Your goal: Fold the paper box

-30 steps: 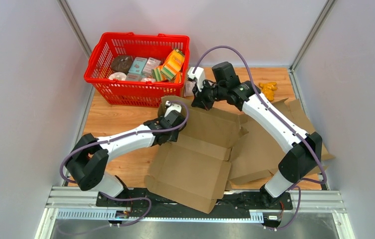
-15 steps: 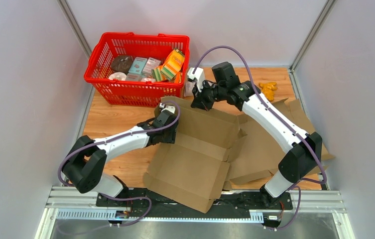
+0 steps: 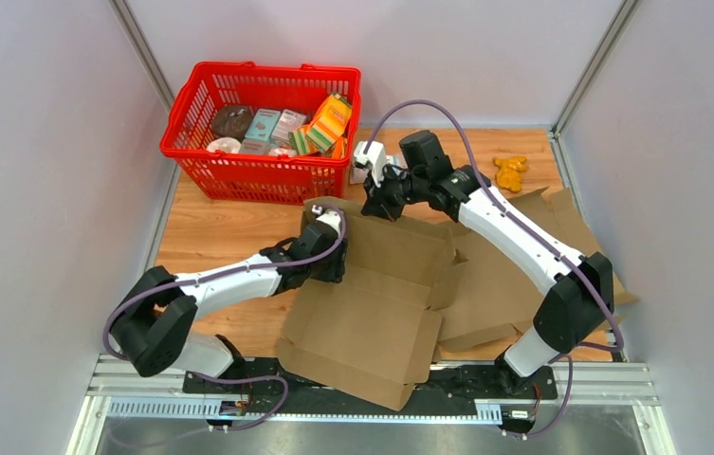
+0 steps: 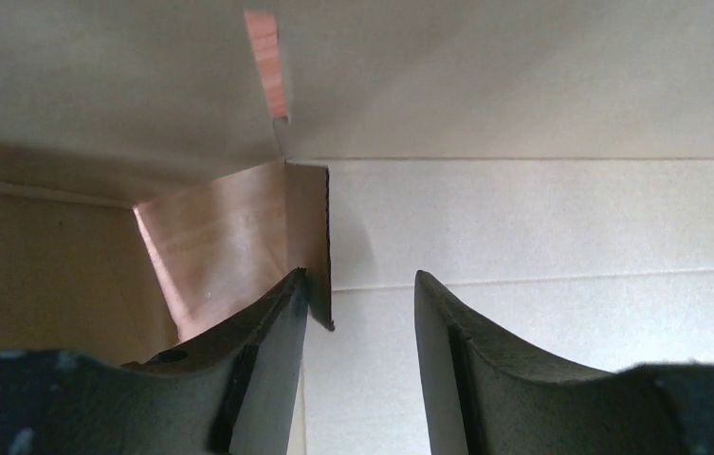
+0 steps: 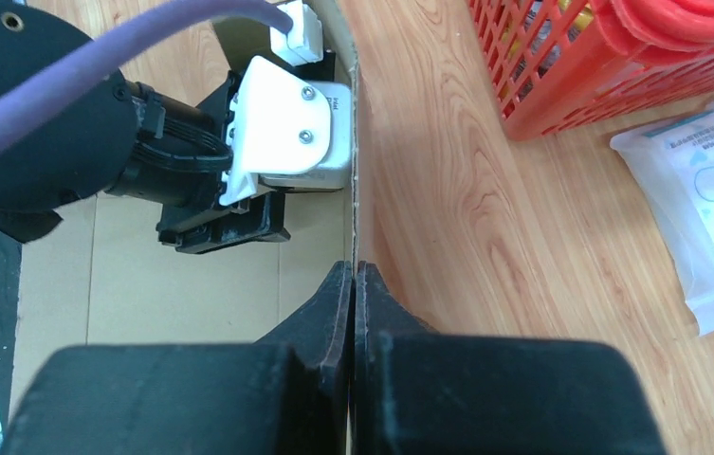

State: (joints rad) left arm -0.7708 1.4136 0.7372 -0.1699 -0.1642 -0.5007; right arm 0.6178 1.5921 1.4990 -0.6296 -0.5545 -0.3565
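A silver metal rail runs along the near edge of the overhead view and carries two white-and-black robot arms. Just beyond it is a light wooden table. At its centre lies one brown cardboard box, half formed, with its near flaps spread flat and its far wall standing.

The left gripper reaches into the box at its 10 o'clock corner. Its two black fingers are parted and unclenched. The raw edge of a side flap stands in the gap, beside one finger and clear of the other.

The right gripper sits at the box's 12 o'clock, its two fingers pinched tight on the top edge of the far wall.

At the box's 3 o'clock, one flat sheet of brown cardboard lies partly beneath it. Farther off, at 12 o'clock, one white plastic pouch with pale blue print lies on the wood. At 11 o'clock stands one red plastic mesh basket holding several packets, too crowded to count. At 1 o'clock lies one small orange-yellow lump, too small to identify.

Plain pale grey walls close in the left, far and right sides.
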